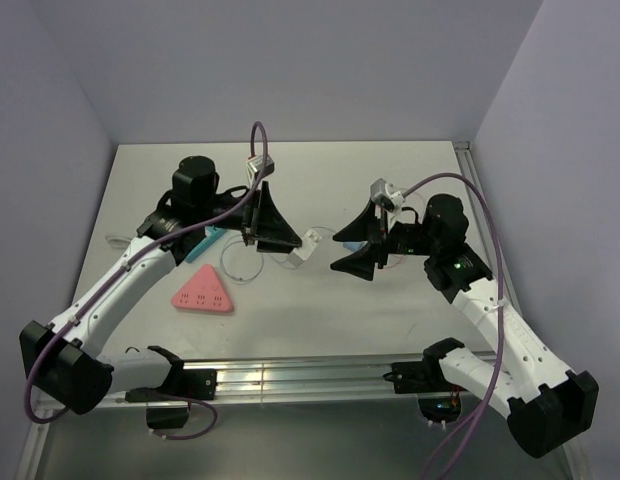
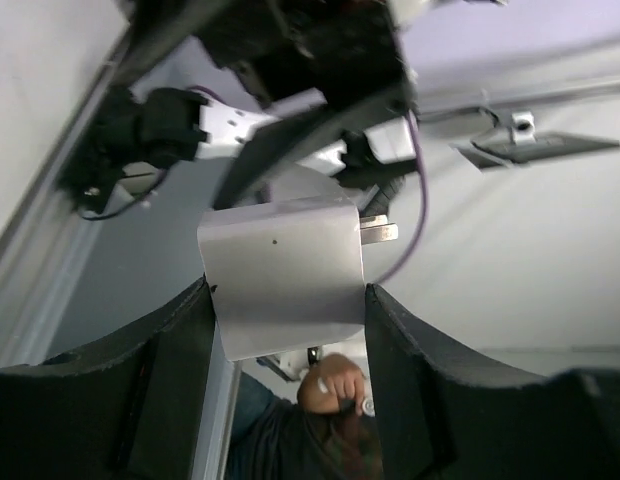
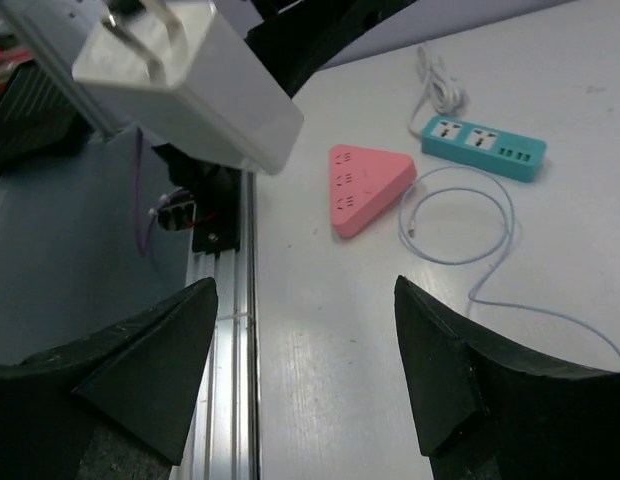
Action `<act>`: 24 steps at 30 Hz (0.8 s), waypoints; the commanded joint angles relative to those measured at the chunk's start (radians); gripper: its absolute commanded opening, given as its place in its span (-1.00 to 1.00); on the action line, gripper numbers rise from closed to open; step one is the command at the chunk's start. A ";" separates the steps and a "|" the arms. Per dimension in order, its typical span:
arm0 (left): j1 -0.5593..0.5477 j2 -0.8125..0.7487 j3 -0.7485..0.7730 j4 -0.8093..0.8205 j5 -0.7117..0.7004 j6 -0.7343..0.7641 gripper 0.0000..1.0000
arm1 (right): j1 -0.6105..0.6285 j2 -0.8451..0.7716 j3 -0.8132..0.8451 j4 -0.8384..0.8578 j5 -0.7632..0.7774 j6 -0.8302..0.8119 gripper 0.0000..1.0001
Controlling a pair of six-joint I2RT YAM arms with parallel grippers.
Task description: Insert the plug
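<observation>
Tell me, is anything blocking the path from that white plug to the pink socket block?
Nothing visible does. The white plug, clamped in the left jaws, is held up off the table, and the pink socket block lies with its socket face bare. The thin white cable loops beside it, not over it.

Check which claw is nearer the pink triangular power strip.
Left. The left claw, shut on the white plug, hovers just back-right of the pink power strip; right claw, open, is farther right, beyond the plug.

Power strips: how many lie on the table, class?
2. The pink triangular strip lies left of centre, on the near side; the teal rectangular strip sits just beyond it, mostly hidden from the top camera.
</observation>
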 commanded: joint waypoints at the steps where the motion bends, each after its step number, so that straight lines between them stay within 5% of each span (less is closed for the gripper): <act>1: 0.002 -0.064 -0.023 0.186 0.161 -0.112 -0.99 | 0.005 -0.005 0.080 0.013 -0.201 -0.109 0.56; 6: -0.005 -0.110 -0.069 0.273 0.178 -0.170 -0.99 | 0.016 0.020 0.149 0.005 -0.316 -0.147 0.54; 24: -0.051 -0.134 -0.092 0.291 0.158 -0.207 -0.99 | 0.218 0.211 0.343 0.062 -0.302 -0.162 0.40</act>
